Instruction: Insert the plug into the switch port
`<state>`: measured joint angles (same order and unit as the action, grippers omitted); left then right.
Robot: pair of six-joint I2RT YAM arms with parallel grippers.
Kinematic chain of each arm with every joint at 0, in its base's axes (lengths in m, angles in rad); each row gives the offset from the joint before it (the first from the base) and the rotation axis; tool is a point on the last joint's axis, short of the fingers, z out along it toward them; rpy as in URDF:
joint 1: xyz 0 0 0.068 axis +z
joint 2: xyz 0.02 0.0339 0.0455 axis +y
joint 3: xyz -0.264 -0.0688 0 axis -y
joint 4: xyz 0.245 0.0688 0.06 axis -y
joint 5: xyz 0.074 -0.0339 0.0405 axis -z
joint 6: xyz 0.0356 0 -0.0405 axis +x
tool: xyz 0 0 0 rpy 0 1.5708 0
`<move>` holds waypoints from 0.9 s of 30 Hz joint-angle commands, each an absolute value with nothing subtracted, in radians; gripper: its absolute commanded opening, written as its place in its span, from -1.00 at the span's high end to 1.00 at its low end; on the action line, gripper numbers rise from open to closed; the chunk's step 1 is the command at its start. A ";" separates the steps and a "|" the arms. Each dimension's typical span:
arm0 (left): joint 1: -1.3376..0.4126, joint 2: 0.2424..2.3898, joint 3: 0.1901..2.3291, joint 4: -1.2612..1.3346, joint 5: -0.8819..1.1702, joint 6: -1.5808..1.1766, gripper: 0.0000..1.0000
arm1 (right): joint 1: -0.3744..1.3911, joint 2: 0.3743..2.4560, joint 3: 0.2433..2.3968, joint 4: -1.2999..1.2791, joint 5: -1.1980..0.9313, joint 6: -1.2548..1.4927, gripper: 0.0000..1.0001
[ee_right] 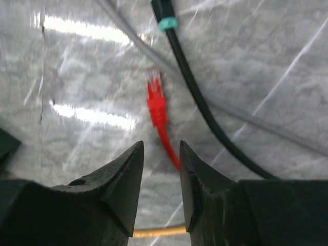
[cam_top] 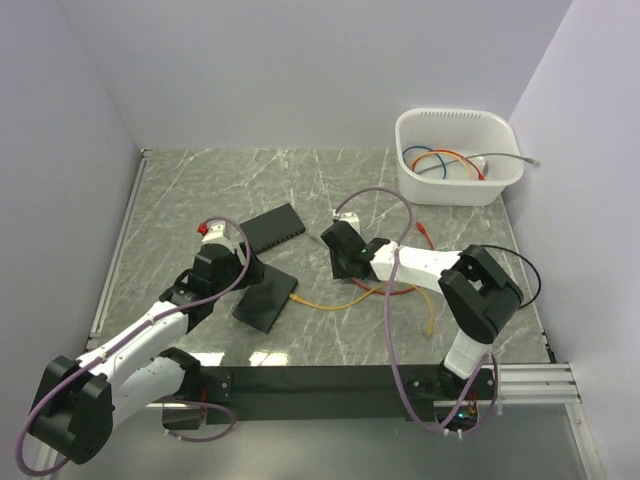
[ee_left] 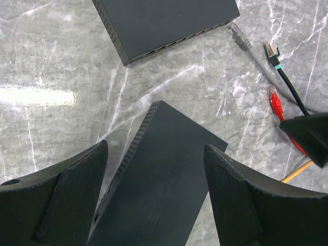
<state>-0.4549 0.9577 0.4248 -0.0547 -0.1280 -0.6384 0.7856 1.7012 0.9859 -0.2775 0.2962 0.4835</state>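
Observation:
Two black switches lie on the marble table: a near one [cam_top: 266, 296] and a far one [cam_top: 275, 226]. In the left wrist view my left gripper [ee_left: 155, 148] is open, its jaws on either side of the near switch [ee_left: 159, 179], just above it. The far switch [ee_left: 164, 23] shows its port row. My right gripper [ee_right: 160, 144] is partly open and low over the red cable; the red plug [ee_right: 155, 100] lies just ahead of its fingertips, pointing away. The cable runs between the jaws, untouched. In the top view the right gripper [cam_top: 338, 258] hides that plug.
A grey plug [ee_left: 240, 37] and a black plug with a teal band [ee_left: 271, 54] lie near the far switch's corner. An orange cable [cam_top: 340, 300] runs across the table. A white basin [cam_top: 505, 175] with more cables stands at the back right.

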 commanded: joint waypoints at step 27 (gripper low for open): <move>-0.454 0.937 0.419 -0.008 -0.118 -0.617 -0.61 | 0.735 1.723 0.968 -0.094 0.183 0.417 1.00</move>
